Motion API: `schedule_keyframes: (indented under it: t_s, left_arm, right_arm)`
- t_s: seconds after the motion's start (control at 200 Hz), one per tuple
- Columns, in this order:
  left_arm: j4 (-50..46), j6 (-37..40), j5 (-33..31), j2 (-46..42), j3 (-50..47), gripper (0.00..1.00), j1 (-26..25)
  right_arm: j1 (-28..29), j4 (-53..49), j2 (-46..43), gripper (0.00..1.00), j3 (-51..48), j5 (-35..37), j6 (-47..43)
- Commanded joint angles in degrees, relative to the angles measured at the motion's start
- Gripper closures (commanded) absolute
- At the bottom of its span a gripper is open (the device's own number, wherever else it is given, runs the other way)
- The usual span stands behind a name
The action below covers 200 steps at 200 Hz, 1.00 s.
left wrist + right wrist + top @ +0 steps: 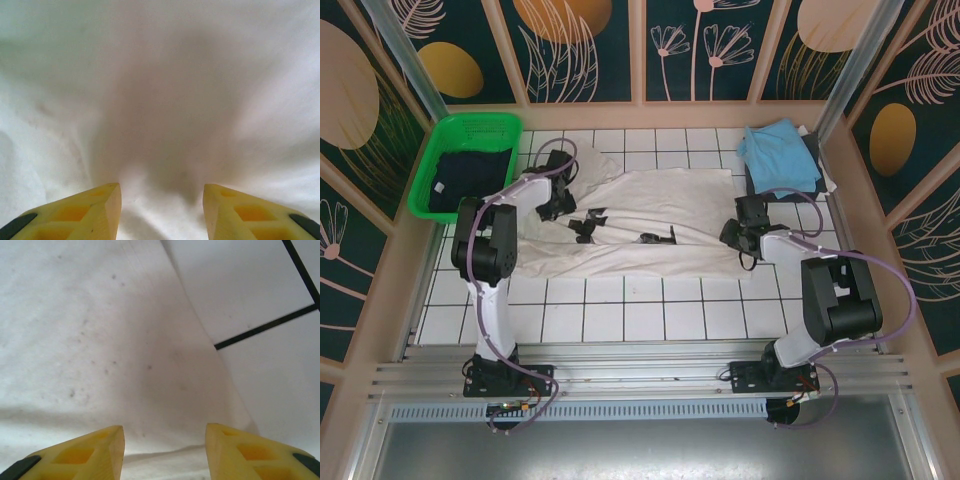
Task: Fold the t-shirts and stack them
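Across the middle of the table the cream-white shirt lies spread. I hold the left gripper and right gripper over it, fingers apart, clamping nothing. The right sits near the hem beside bare tile; closing shallow, I risk missing cloth and dragging the fold crooked.

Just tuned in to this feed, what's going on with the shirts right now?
Both arms are at the cream-white t-shirt, which lies spread on the tiled table. The left gripper hangs open over its left part; the right gripper hangs open at its right edge, next to bare tile. A light blue t-shirt lies folded at the far right, and a dark navy t-shirt sits in the green basket.
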Motion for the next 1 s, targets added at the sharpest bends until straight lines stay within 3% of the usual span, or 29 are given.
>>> schedule_keyframes:
  t_s: [0.0, 0.31, 0.49, 0.716, 0.926, 0.996]
  left_arm:
    - [-5.0, 2.6, -1.0, 6.9, 12.8, 0.53, 0.4]
    - [-14.6, 5.6, 1.5, 33.9, 52.8, 0.52, 1.4]
    - [-6.3, 5.2, 2.0, 34.5, 48.9, 0.49, 3.5]
    - [-5.2, 1.4, 7.2, 37.8, 49.9, 0.53, 9.4]
    - [-1.1, 1.3, 16.0, 34.1, 49.8, 0.50, 9.5]
    - [-0.3, 1.2, 15.4, 31.0, 48.6, 0.47, 8.8]
  right_arm:
    - [0.2, 0.3, 2.3, 0.53, 2.6, -1.3, -1.0]
    - [0.7, 0.9, 7.0, 0.53, 5.0, -1.7, -0.5]
    - [0.7, 0.0, 7.5, 0.53, 6.1, -2.1, -0.4]
    - [0.8, -2.6, 7.8, 0.54, 6.6, -0.4, -0.2]
    - [1.3, -4.6, 7.0, 0.53, 7.9, -0.6, 0.1]
    - [2.6, -4.7, 6.1, 0.53, 8.6, -0.3, 0.3]
